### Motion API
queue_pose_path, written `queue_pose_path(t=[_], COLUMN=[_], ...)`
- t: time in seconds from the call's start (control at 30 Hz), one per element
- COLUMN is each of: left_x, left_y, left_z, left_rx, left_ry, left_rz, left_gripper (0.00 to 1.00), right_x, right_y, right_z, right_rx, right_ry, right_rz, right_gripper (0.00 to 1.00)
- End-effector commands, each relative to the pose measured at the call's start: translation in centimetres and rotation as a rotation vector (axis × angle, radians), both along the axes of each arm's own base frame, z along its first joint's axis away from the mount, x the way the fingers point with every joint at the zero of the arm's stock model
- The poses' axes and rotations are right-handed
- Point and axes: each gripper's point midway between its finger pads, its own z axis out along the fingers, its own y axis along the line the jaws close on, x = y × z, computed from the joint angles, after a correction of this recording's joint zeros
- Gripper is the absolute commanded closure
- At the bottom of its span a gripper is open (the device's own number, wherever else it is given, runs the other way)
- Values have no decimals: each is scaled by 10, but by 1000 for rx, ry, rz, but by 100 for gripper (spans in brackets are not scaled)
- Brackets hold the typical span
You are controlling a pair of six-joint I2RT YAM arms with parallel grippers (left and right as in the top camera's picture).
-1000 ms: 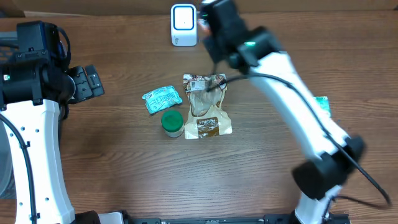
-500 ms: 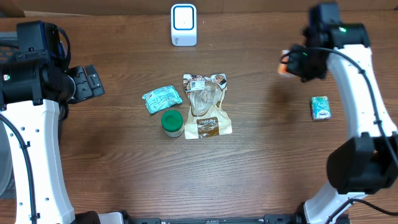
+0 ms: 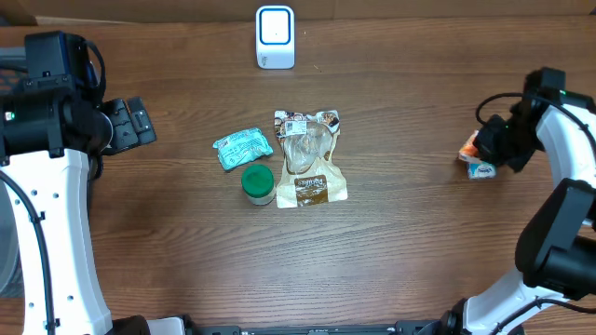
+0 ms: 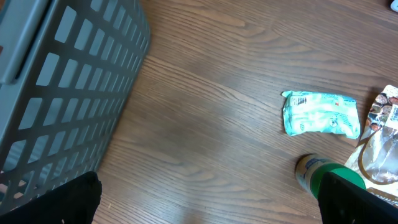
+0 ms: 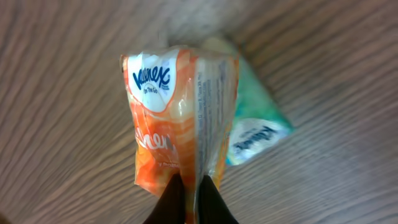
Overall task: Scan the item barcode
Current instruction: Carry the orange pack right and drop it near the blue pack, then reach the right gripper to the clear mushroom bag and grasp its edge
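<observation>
An orange Kleenex tissue pack point(image 5: 168, 118) hangs from my right gripper point(image 5: 191, 182), whose fingers are pinched shut on its lower seam. In the overhead view this orange pack point(image 3: 468, 146) and the right gripper point(image 3: 479, 149) are at the table's right side, just above a green tissue pack point(image 3: 481, 168). The wrist view shows that green pack point(image 5: 255, 130) lying partly behind the orange one. The white scanner point(image 3: 275, 37) stands at the back middle. My left gripper point(image 3: 130, 123) is open at the far left, with nothing between its fingers point(image 4: 81, 193).
In the middle lie a teal packet point(image 3: 242, 147), a green-lidded jar point(image 3: 258, 183) and a clear-and-brown bag point(image 3: 309, 158). A grey slatted basket point(image 4: 62, 93) stands to the left of the left gripper.
The right arm has swung from the scanner at the back to the right side, carrying the orange pack down over the green pack. The left arm has not moved.
</observation>
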Motion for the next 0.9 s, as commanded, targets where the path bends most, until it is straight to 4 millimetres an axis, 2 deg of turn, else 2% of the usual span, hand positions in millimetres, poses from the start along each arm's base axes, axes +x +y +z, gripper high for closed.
queue_pose_path(t=[0.0,0.07,0.2,0.27,0.43,0.53,0.63,0.73,0.8,0.87], left_x=[0,0,0,0,0,0,0,0,0,0], left_y=[3,3,3,3,3,3,3,3,3,3], left_z=[1,1,1,1,1,1,1,1,1,1], left_rx=[3,3,3,3,3,3,3,3,3,3], left_ry=[-3,-3,-3,-3,-3,-3,-3,-3,-3,-3], left_rz=[20,20,20,20,20,20,20,20,20,20], left_gripper=[0,0,0,0,0,0,0,0,0,0], right_x=[-3,-3,2,8,28,38,46,50,51,50], right_y=[-5,-6,0,7,30,56,95,130,156,180], right_z=[-1,-1,7,18,61,82,92,91,87,82], right_rx=[10,11,47,80,146,188,261,285,289,295], right_ry=[-4,-2,-21,-42,-132,-187,-240,-260,-264,-268], right_rz=[-28,-33,-28,-20,66,177,309,406,470,533], right_gripper=[71,60,58,59,60,58,54,49,39,34])
